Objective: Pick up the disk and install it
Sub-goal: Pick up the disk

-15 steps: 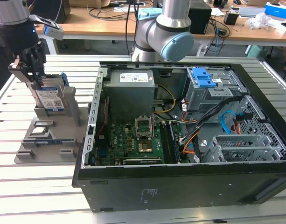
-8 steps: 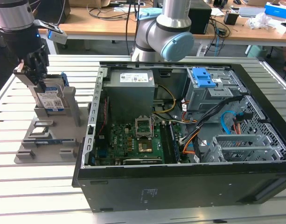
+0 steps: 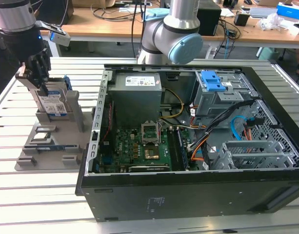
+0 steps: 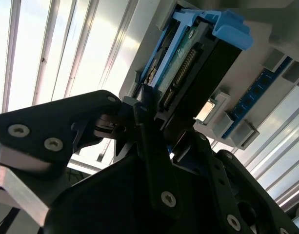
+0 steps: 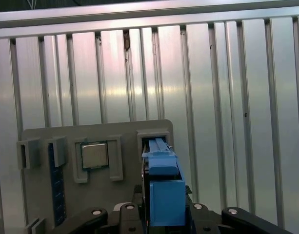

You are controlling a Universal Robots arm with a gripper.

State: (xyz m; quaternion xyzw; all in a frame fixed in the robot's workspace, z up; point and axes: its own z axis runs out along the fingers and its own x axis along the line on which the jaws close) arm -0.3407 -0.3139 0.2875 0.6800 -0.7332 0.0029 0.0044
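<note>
The disk (image 3: 52,103) stands upright on its edge in a slot of a grey holder (image 3: 51,141) at the exterior view's left. It is a silver drive with a white-and-blue label and a blue carrier frame. My gripper (image 3: 39,73) comes down on its top, with the black fingers pressed against both flat sides. In the second wrist view the disk (image 4: 188,63) runs out from between the fingertips (image 4: 147,100), its connector edge showing. In the first wrist view the blue frame (image 5: 161,180) sits in my gripper (image 5: 164,214), which is shut on it.
An open black computer case (image 3: 188,195) lies at the exterior view's right, with a drive bay and blue latch (image 3: 212,83) at its far side. The holder also carries a processor chip (image 5: 94,155) and a blue memory stick (image 5: 56,195). A slatted metal table (image 3: 22,195) lies under everything.
</note>
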